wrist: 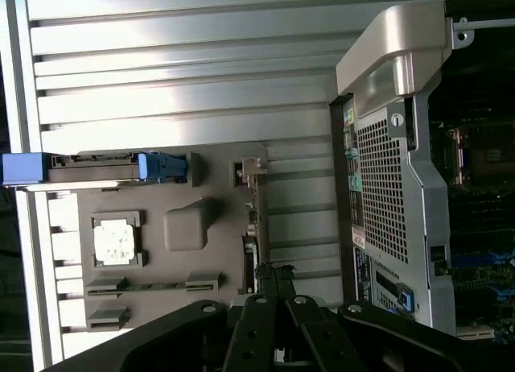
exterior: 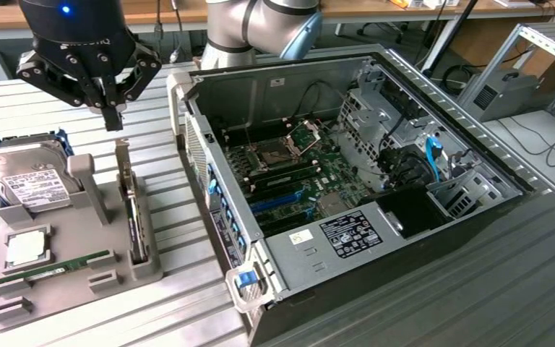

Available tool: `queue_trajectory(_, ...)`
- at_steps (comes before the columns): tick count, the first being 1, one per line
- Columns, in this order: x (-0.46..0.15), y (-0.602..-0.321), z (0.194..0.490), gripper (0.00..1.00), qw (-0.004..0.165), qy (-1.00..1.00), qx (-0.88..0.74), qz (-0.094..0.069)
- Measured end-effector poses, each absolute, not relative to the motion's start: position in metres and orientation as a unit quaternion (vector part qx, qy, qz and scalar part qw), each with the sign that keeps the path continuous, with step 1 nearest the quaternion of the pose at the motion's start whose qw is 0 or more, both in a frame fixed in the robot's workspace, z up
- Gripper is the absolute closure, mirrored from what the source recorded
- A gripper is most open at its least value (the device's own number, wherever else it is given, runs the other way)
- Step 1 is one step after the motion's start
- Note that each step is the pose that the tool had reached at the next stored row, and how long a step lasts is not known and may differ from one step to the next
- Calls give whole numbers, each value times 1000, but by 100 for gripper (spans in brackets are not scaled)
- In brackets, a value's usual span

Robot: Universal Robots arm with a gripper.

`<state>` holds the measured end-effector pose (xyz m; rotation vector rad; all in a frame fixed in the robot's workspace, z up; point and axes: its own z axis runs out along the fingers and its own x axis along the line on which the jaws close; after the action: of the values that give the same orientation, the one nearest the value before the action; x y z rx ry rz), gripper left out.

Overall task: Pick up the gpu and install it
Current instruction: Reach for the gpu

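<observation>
Room: a workshop, with wooden desks [exterior: 162,11] along the back and a metal rack [exterior: 548,43] at the exterior view's right.
Table [exterior: 509,289]: ribbed aluminium slats, pale and reflective, carrying all the parts.
Case [exterior: 287,253]: lay open on its side in the middle, with the motherboard [exterior: 287,170] facing up.
Arm [exterior: 258,25]: rose from behind the case.
Tray [exterior: 66,289]: a grey holder on the slats, near the case on the exterior view's left, not touching it.
Gripper [exterior: 113,116]: black, hung over the tray's far end with its jaws pressed together on nothing.
Drive [exterior: 32,184]: leaned in the tray's far corner.
Gpu [exterior: 133,210]: stood on edge in the tray's slot on the side nearest the case, below the gripper's tips and untouched.
CPU [exterior: 27,247]: sat flat in its pocket.
RAM [exterior: 51,269]: lay in a groove beside the CPU.
</observation>
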<state>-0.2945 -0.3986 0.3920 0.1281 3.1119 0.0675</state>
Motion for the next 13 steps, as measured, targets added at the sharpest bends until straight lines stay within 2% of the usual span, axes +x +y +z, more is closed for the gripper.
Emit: queue_trajectory(13,-300,-400,392,89,13,999,41,22)
